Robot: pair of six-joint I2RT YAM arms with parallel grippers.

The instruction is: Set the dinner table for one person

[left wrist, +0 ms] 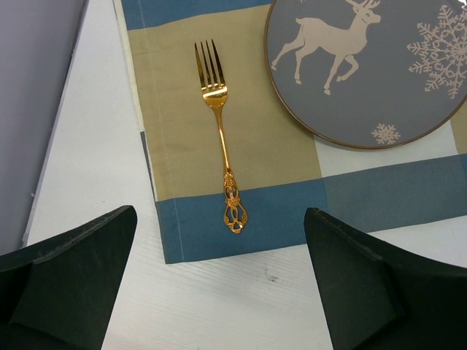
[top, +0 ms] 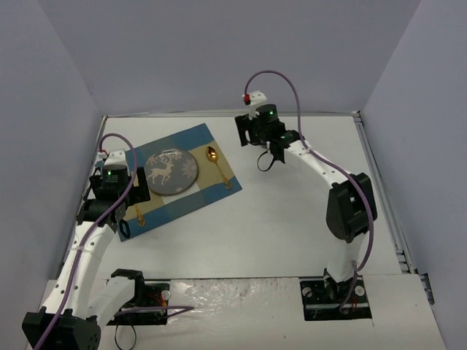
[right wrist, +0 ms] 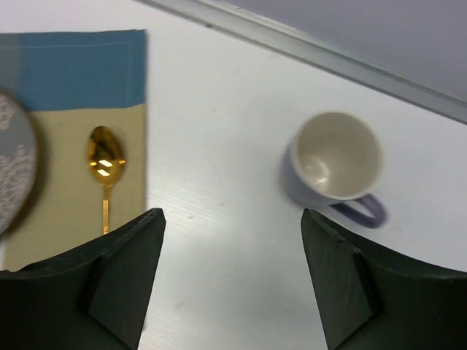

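Note:
On the white dinner table (top: pixel 255 226) lies a blue-and-tan checked placemat (top: pixel 186 200) bearing a grey plate (top: pixel 171 173) with a deer on it. A gold fork (left wrist: pixel 219 124) lies left of the plate and a gold spoon (top: pixel 217 166) right of it. My left gripper (left wrist: pixel 219 288) hovers open just off the placemat's edge, behind the fork's handle, holding nothing. My right gripper (right wrist: pixel 232 284) stands open and empty over bare table at the back. A lilac mug (right wrist: pixel 336 157) stands upright just ahead and to its right. In the top view the right arm hides the mug.
The enclosure's back wall (top: pixel 233 58) and its metal rail (right wrist: pixel 328 55) run close behind the mug. The left wall (left wrist: pixel 36 87) rises just beside the placemat. A purple cable (top: pixel 273 76) loops above the right wrist.

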